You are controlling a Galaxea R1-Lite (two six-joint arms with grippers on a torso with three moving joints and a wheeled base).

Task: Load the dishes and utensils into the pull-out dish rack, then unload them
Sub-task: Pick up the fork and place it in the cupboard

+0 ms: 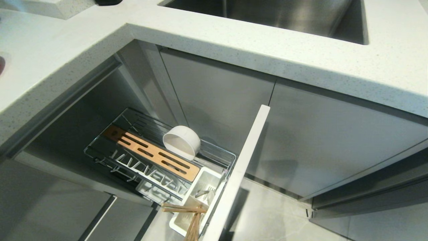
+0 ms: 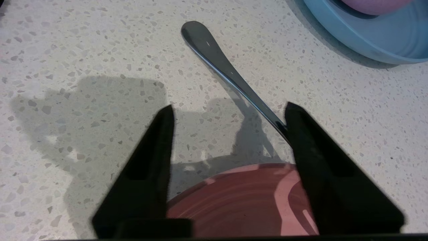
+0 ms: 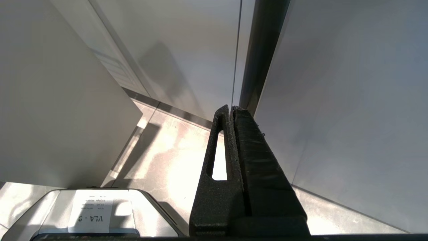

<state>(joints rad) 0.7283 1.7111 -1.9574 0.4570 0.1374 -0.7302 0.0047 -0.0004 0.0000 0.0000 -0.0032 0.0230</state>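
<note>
Carefully, the left gripper (image 2: 229, 113), parted and holding nothing, should settle both fingers squarely astride the slim silver metal spoon (image 2: 230, 73), lying on the speckled white table (image 2: 83, 43) beside the pink plate (image 2: 240, 197), before clenching.

head above rack (image 1: 160, 157), wrists close, downward

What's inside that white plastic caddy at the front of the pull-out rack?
Light wooden chopsticks stick out of the white plastic caddy, and something small and metallic lies in one compartment. Its floor is mostly hidden.
</note>
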